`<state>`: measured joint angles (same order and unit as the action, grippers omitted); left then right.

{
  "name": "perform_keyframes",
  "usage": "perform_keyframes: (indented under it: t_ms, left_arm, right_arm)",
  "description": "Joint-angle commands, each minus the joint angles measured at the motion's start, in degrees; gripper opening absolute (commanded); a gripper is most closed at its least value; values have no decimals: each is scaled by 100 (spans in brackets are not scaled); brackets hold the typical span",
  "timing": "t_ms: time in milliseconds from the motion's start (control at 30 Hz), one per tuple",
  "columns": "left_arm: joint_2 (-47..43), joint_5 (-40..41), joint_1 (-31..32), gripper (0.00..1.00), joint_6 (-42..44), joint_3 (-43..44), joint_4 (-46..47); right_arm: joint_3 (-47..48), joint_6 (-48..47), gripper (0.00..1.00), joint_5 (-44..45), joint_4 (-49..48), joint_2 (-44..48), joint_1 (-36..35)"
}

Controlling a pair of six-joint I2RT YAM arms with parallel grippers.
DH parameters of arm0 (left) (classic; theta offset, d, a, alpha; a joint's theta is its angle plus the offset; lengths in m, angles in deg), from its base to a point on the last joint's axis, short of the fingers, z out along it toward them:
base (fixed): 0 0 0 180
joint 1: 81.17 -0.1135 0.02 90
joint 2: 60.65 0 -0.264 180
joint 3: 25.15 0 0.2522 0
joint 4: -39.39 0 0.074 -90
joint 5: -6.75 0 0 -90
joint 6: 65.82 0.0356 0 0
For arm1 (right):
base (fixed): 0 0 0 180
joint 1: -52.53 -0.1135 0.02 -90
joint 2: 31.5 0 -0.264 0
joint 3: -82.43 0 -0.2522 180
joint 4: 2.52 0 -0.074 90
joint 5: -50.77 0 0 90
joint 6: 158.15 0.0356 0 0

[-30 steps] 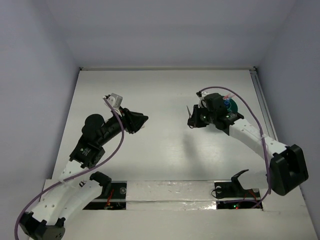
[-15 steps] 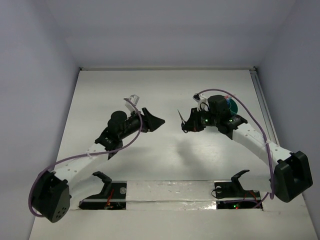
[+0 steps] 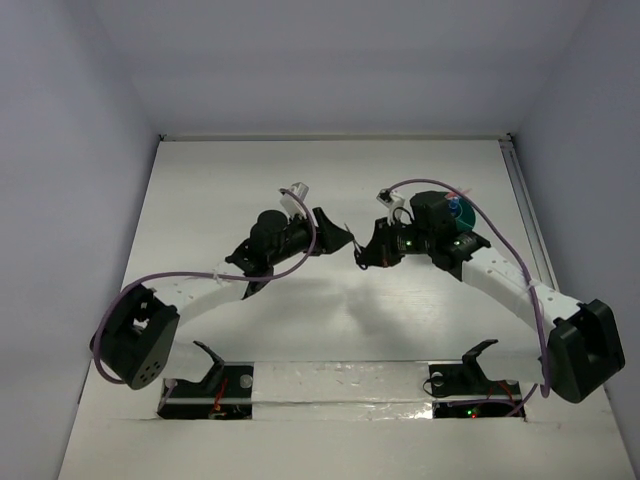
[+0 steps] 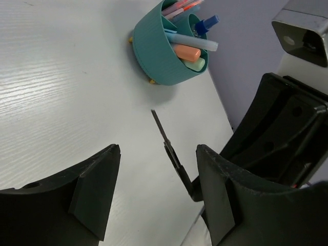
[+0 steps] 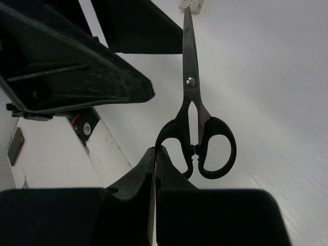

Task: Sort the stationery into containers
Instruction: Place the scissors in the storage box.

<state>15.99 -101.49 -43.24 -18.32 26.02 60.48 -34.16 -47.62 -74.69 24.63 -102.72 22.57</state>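
My right gripper point(image 5: 156, 154) is shut on one handle loop of the black-handled scissors point(image 5: 190, 84) and holds them above the table, blades closed and pointing away. In the top view the scissors point(image 3: 353, 237) sit between my right gripper point(image 3: 368, 256) and my left gripper point(image 3: 340, 240). My left gripper point(image 4: 156, 179) is open and empty, with the scissors' blade point(image 4: 168, 143) between its fingers and a little ahead. The teal cup point(image 4: 159, 51) holds an orange marker point(image 4: 185, 52), a blue-capped pen, highlighters and pink pens. It shows behind my right arm in the top view point(image 3: 458, 211).
A small white piece, perhaps an eraser point(image 5: 192, 5), lies on the table beyond the scissors' tip. The left gripper's black finger point(image 5: 77, 66) fills the upper left of the right wrist view. White walls close the table at the back and sides.
My left arm has swung right and forward until its open gripper faces the scissors. My right gripper has carried the scissors a little to the left, away from the cup.
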Motion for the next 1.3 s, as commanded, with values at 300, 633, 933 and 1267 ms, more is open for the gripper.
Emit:
perform_keyframes:
  t_ms: [300,633,933,1267]
  left_arm:
    - [483,14,100,33,-171,399,672]
    - [492,92,100,6,-162,390,505]
    - [132,276,100,0,-171,241,786]
    - [-720,1094,48,0,-100,48,742]
  right_arm:
    - [-69,-40,0,-23,-442,-234,-300]
    - [10,-155,0,294,-433,-331,-406]
    - [-139,-59,19,663,-574,2,-406]
    - [-525,582,62,1453,-1292,844,-406]
